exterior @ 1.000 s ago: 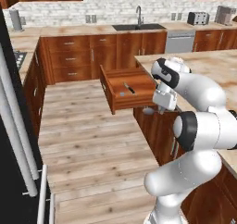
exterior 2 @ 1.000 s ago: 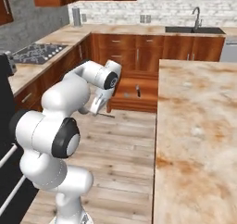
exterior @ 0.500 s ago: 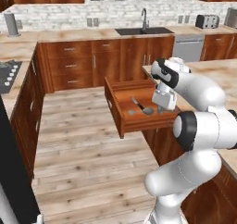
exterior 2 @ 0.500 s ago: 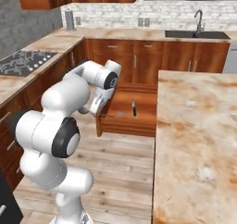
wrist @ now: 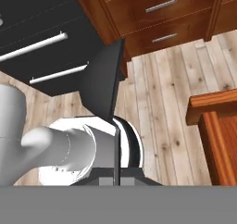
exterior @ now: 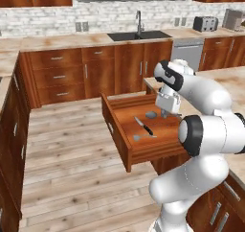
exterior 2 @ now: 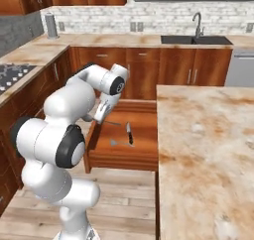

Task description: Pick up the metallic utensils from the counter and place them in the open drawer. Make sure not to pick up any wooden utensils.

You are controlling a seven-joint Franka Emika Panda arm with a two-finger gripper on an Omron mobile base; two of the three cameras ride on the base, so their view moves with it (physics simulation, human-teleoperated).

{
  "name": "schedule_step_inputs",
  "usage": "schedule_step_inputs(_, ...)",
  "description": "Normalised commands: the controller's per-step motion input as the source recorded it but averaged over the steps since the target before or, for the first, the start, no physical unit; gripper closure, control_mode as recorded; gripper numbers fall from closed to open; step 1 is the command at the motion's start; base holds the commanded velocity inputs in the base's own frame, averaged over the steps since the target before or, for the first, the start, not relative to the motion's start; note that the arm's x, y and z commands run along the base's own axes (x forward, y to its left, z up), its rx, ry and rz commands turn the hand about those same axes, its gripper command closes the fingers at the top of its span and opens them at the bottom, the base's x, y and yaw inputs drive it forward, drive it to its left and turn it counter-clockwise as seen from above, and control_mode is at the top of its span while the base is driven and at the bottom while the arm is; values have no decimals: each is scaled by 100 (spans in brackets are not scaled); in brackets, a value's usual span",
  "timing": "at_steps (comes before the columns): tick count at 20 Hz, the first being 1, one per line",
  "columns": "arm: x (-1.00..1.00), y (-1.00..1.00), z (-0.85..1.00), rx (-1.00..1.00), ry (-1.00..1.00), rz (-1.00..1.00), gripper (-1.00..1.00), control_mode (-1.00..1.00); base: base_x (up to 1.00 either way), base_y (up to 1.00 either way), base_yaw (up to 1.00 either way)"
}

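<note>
Left base view has the drawer (exterior: pixel 143 130) pulled open with the knife (exterior: pixel 143 126) and spoon (exterior: pixel 142 137) lying inside, gripper (exterior: pixel 167 112) over its back corner. Right base view adds the counter (exterior 2: pixel 208 150), which looks bare as far as I can see. Hand view shows the fingers (wrist: pixel 115 156) pinched together, a thin metal utensil between them.

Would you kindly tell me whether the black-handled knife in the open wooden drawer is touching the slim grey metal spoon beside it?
Cannot tell. In the right base view the knife and spoon nearly meet; too small to settle.
</note>
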Motion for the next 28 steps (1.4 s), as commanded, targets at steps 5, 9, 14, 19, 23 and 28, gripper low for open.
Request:
schedule_step_inputs(5, 0, 0, 0, 0, 0, 0, 100, 100, 64, -9, -12)
schedule_step_inputs(9, 0, 0, 0, 0, 0, 0, 100, 100, 40, -9, -1)
schedule_step_inputs(14, 0, 0, 0, 0, 0, 0, 100, 100, 25, -9, 0)
schedule_step_inputs(19, 2, -1, -55, -5, -18, 6, 100, -100, 0, 0, 0)
schedule_step_inputs(23, 35, 0, -53, -3, -4, 2, 100, -100, 0, 0, 0)
schedule_step_inputs(28, 50, 0, -47, 0, 3, 0, 100, -100, 0, 0, 0)
